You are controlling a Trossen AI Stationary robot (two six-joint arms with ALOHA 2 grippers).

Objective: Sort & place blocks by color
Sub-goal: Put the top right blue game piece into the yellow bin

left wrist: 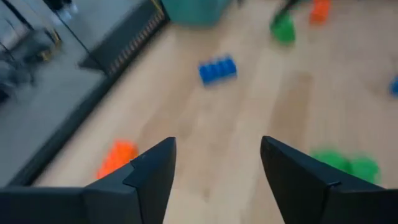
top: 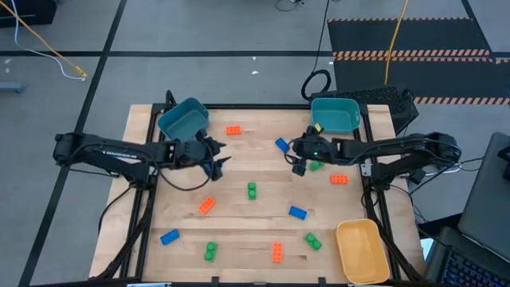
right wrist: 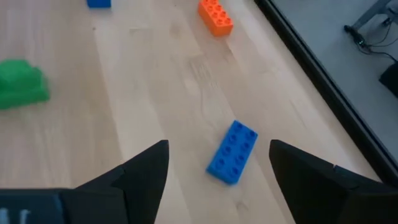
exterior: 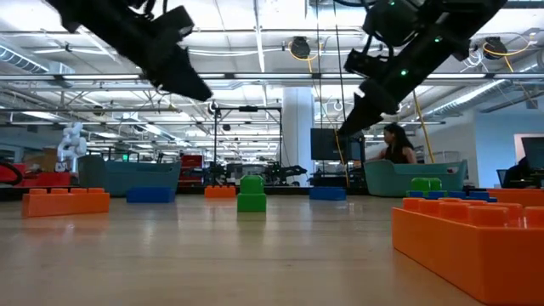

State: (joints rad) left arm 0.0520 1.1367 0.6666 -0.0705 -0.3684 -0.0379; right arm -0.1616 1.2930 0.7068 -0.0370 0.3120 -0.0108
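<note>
Orange, green and blue blocks (top: 252,190) lie scattered over the wooden table (top: 263,239); the left gripper (top: 218,162) hovers near the far-left teal bin (top: 183,119), fingers apart and empty; the right gripper (top: 296,162), also spread and empty, hangs just beside a blue block (right wrist: 232,151), near the far-right teal bin (top: 335,114).

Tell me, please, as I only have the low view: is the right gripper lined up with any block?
Observer: Yes. In its wrist view the right gripper has its jaws open, with a blue block lying flat between them.
Operator: Is the left gripper carrying anything?
Observer: No, the left gripper shows open, empty jaws.
Operator: Which bins are out?
Observer: The high view shows the left teal bin, the right teal bin and a yellow bin.
</note>
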